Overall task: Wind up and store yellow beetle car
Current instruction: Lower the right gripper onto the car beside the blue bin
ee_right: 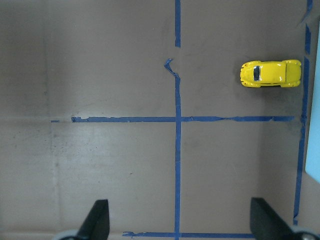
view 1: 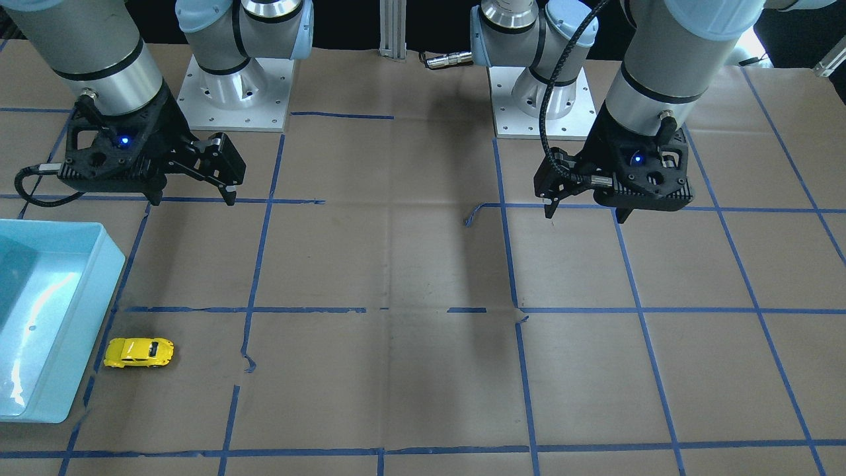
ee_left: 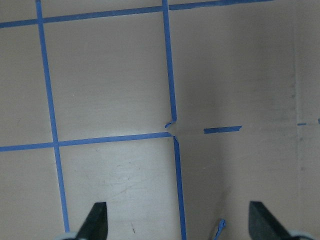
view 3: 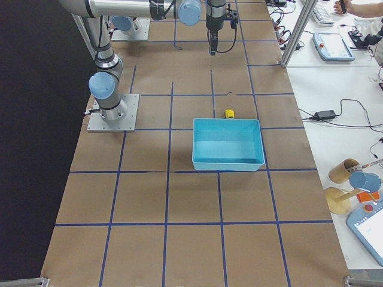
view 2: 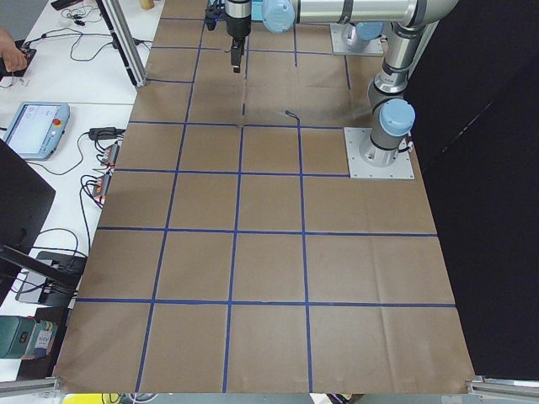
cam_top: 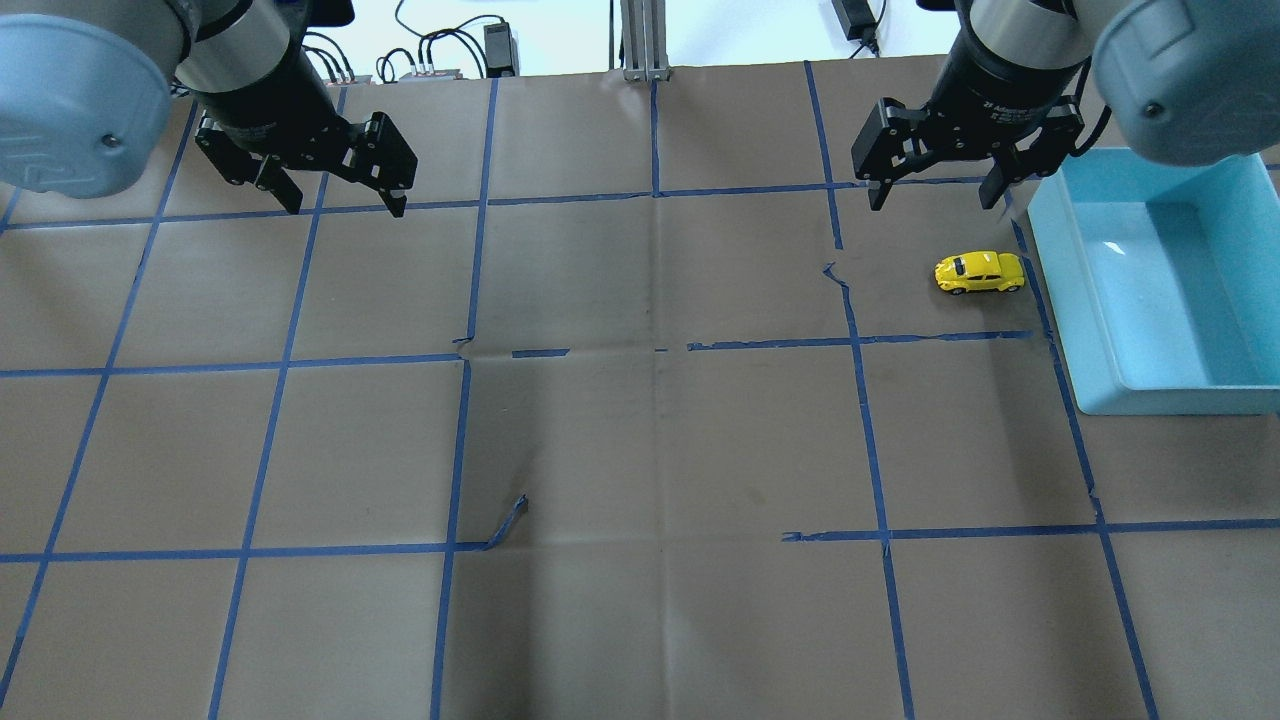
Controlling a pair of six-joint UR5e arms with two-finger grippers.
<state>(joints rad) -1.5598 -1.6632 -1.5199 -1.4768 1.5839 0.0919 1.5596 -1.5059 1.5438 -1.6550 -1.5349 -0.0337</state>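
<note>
The yellow beetle car (cam_top: 980, 272) stands on its wheels on the brown paper table, just beside the wall of a light-blue bin (cam_top: 1055, 280). It also shows in the front view (view 1: 139, 352) and at the upper right of the right wrist view (ee_right: 271, 73). My right gripper (cam_top: 933, 202) hangs open and empty above the table, a little beyond the car; its jaws stand wide apart in the right wrist view (ee_right: 180, 220). My left gripper (cam_top: 347, 208) is open and empty, far from the car on the other side of the table (ee_left: 180, 222).
The light-blue bin (view 1: 99, 291) is empty and sits on the table's right side. Blue tape lines grid the paper, with loose curled tape ends (cam_top: 510, 520). The two arm bases (view 1: 234, 92) stand at the table's back edge.
</note>
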